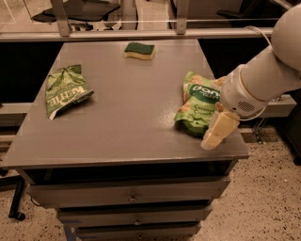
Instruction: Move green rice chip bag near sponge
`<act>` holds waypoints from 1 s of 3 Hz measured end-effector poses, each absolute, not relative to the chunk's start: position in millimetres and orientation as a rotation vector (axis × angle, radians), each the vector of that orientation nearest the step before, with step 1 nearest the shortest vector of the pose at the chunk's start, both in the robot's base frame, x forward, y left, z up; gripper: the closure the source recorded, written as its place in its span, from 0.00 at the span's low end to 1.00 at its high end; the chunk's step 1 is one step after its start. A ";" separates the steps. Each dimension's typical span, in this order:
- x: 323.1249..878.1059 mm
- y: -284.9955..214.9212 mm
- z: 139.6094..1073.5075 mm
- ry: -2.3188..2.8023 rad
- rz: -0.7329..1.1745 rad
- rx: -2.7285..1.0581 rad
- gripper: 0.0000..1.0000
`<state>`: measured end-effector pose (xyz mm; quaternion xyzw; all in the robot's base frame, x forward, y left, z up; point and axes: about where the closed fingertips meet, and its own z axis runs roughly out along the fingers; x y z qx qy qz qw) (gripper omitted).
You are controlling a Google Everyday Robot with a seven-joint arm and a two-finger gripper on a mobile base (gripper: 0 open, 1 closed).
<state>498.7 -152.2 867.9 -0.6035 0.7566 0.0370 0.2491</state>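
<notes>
The green rice chip bag, light green with a dark "Dang" label, lies on the right side of the grey table. The sponge, dark green over pale yellow, sits at the table's far edge, a good way behind and left of the bag. My gripper reaches in from the right, low over the bag's right end. It is open and holds nothing. One cream finger hangs in front of the bag's near right corner, and the white arm hides the bag's right edge.
A flatter green Kettle bag lies on the table's left side. Drawers sit under the tabletop. A railing and office chairs stand behind the table. Speckled floor lies to the right.
</notes>
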 end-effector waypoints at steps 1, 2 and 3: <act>522.3 -150.8 855.5 2.068 0.068 -1.600 0.18; 535.9 -149.2 849.0 2.093 0.054 -1.565 0.41; 544.8 -147.7 851.4 2.103 0.041 -1.548 0.64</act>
